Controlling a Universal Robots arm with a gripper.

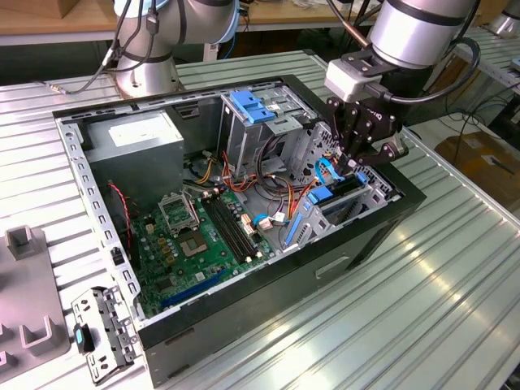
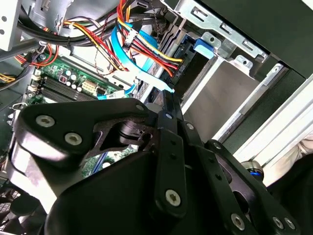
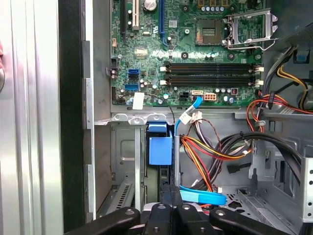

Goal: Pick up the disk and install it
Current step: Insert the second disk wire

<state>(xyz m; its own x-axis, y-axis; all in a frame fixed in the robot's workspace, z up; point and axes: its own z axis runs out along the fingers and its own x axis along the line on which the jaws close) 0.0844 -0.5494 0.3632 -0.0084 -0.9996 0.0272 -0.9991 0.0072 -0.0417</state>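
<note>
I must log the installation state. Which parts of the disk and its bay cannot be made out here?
- Exterior view: the tool covers the disk from above; how deep it sits is hidden.
- First wrist view: the tool hides the disk's near end.
- Second wrist view: the tool's body blocks much of the bay.

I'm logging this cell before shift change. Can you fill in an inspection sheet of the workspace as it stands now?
Surface: ribbed metal table carrying an open computer case.
Job's things: disk with blue rails standing in the drive bay, under the gripper.
Clutter: loose metal bracket, grey fixture.
Grippers: gripper down at the disk.
Cables: coloured power wires, blue data cable.
Surroundings: second arm's base.
</note>
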